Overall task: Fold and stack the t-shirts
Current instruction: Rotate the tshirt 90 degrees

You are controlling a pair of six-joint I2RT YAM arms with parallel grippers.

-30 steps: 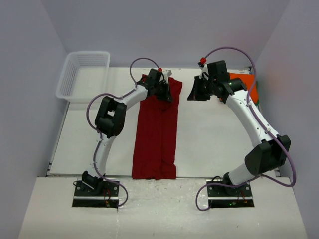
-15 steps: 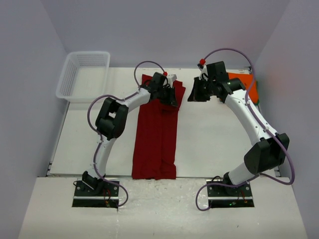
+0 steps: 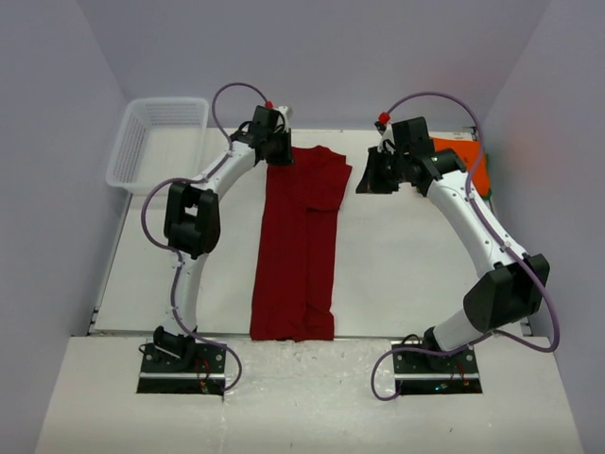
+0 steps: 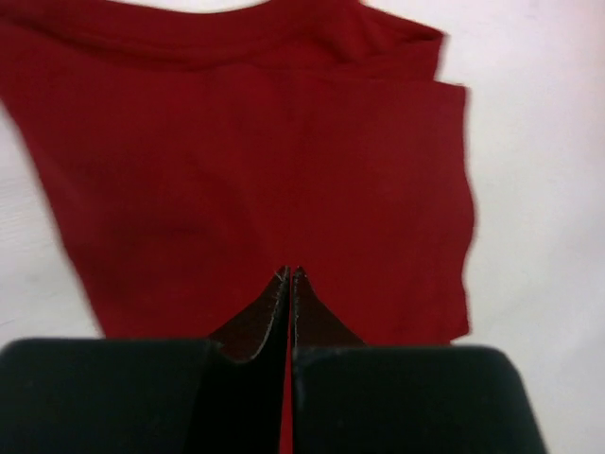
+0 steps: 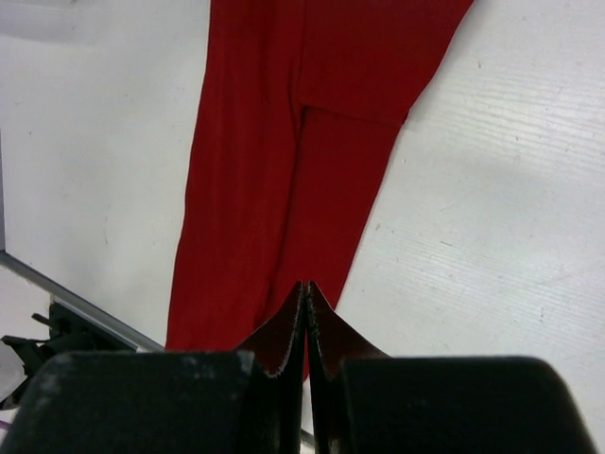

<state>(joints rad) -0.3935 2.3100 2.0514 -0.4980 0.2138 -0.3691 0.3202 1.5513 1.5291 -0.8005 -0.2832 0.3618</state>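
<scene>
**A:** Top external view, nearest first. The dark red t-shirt (image 3: 298, 246) lies flat on the surface (image 3: 406, 274) as a long narrow strip. Its hem points at the arm bases and its sides are folded inward.

**B:** And the hands?

**A:** The left hand (image 3: 277, 151) is pinched shut on nothing, just off the shirt's far left corner. Half a second ago it was over that far end. It has let go and drawn aside, and the cloth there now lies spread and a little wider.

**B:** The other one?

**A:** The right hand (image 3: 371, 180) is also closed and empty. It has stayed just right of the shirt's far end.

**B:** Meaning?

**A:** I'd judge the lengthwise fold finished, with the crosswise folds still to do. Well right of the shirt waits the orange t-shirt (image 3: 463, 156). Far to its left stands the basket (image 3: 128, 156).
</scene>
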